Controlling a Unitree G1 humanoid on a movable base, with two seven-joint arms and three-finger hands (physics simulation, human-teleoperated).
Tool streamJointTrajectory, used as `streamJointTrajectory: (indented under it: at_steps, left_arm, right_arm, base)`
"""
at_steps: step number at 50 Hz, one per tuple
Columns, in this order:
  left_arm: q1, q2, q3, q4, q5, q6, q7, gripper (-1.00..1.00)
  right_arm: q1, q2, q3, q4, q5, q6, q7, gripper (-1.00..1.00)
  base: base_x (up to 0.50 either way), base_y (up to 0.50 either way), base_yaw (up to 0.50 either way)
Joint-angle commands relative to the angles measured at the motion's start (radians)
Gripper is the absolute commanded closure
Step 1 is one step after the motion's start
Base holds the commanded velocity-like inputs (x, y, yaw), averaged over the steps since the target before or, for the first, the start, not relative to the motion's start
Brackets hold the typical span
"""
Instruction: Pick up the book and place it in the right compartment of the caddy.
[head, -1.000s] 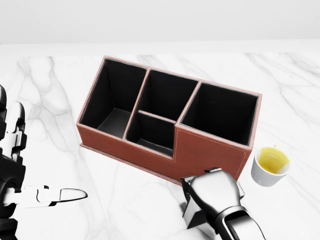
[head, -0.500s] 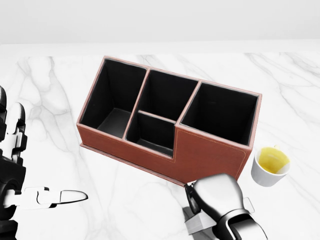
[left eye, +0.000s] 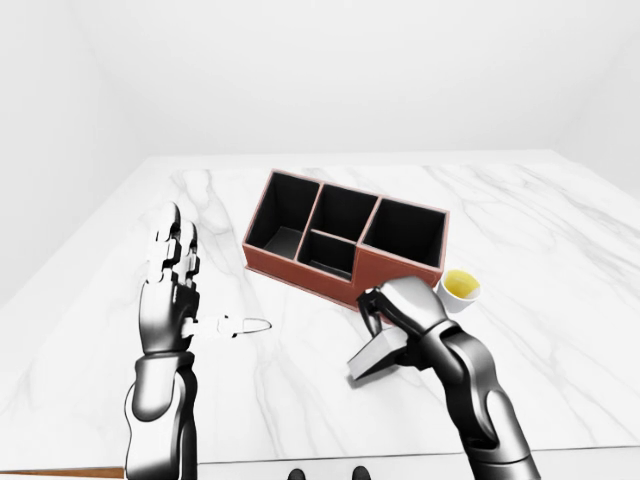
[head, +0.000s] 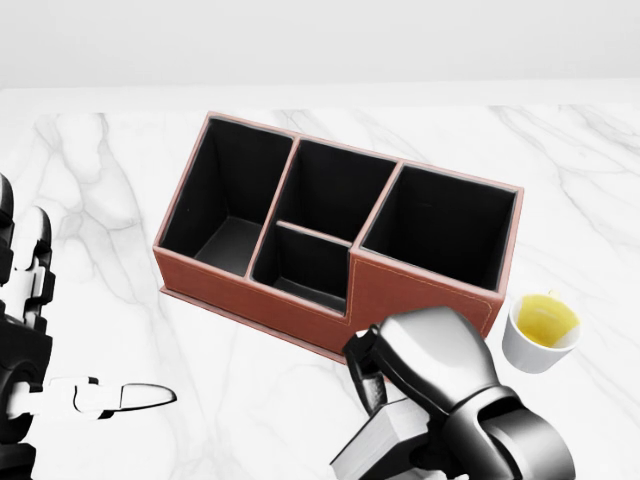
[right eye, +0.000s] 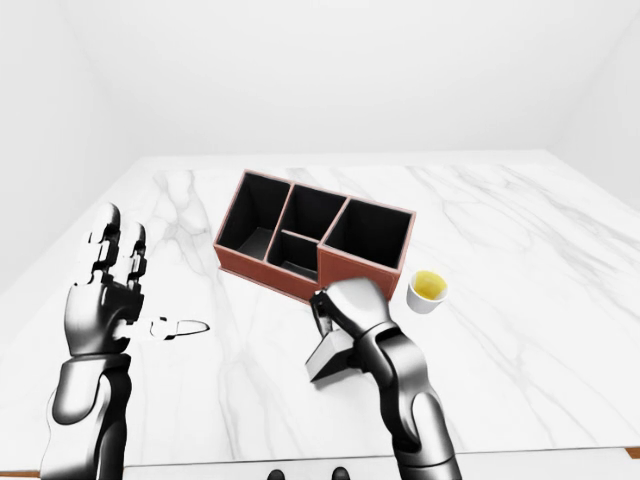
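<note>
We see our right hand (left eye: 392, 305) clenched on the grey closed book (left eye: 376, 355), tilted, below the brown leather four-compartment caddy (head: 425, 300) | left hand (left eye: 172, 290) fingers spread, empty | white cup of yellow liquid (head: 541, 332) beside caddy

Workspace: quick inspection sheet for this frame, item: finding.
Surface: white marble table.
Job's things: book tilted, held off the table by the right hand; brown caddy with four black compartments, all empty, right compartment included.
Clutter: white cup of yellow liquid beside the caddy's right end.
Grippers: right hand closed on the book; left hand open, fingers up, holding nothing.
Cables: nothing seen.
Surroundings: plain white walls.
</note>
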Motion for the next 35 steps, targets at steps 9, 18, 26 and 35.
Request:
streamJointTrajectory:
  at_steps: [9,18,26,35]
  left_arm:
    - [0.008,-0.001,0.011,-0.02,-0.007,0.005,-0.007,-1.0]
    - [0.013,-0.003,0.014,-0.027,-0.011,0.004,-0.009,-1.0]
    - [0.019,-0.006,0.017,-0.032,-0.015,0.002,-0.012,-1.0]
    - [0.028,-0.01,0.017,-0.037,-0.015,-0.003,-0.011,-1.0]
  right_arm:
    - [-0.115,0.042,-0.02,-0.217,0.163,0.0,0.15,1.0]
    - [-0.219,0.054,-0.026,-0.255,0.188,0.0,0.119,1.0]
    - [-0.301,0.071,-0.027,-0.289,0.179,0.0,0.057,1.0]
    - [-0.37,0.084,-0.022,-0.33,0.198,0.0,0.043,1.0]
  base:
    - [0.0,0.0,0.0]
    - [0.0,0.0,0.0]
    - [0.0,0.0,0.0]
    - [0.0,0.0,0.0]
